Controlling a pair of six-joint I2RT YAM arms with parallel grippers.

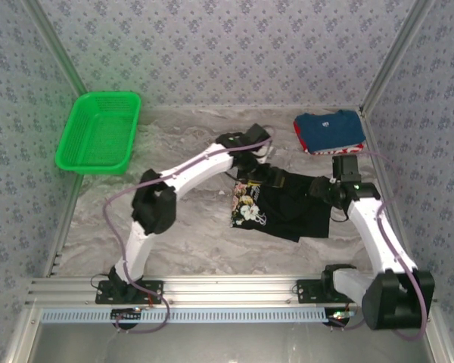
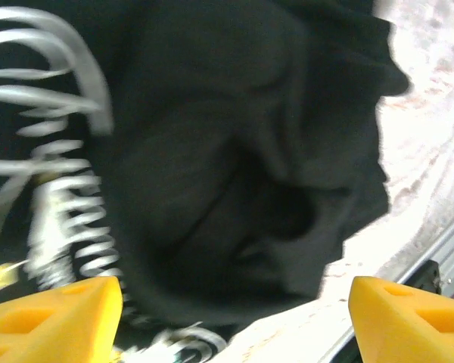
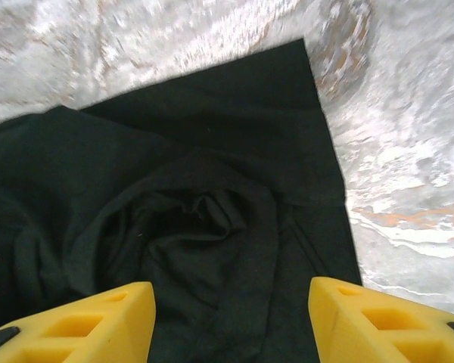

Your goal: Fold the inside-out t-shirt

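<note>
The inside-out t-shirt [image 1: 287, 213] lies crumpled on the marbled table, right of centre, its white and multicoloured print patch [image 1: 247, 206] at its left end. My left gripper [image 1: 266, 175] hovers over the shirt's far left part. Its yellow fingers [image 2: 53, 314] stand wide apart over the black cloth [image 2: 212, 151] and the white print [image 2: 60, 212]. My right gripper [image 1: 323, 187] is at the shirt's right end. It is open too, and rumpled black fabric [image 3: 212, 174] with one straight hem lies below and between its fingers [image 3: 367, 318]. Neither holds any cloth.
A green basket [image 1: 98, 132] stands at the back left. A folded blue shirt with red trim [image 1: 329, 132] lies at the back right, just beyond my right wrist. Bare table [image 1: 181, 242] stretches left and in front of the shirt. An aluminium rail [image 1: 227, 291] runs along the near edge.
</note>
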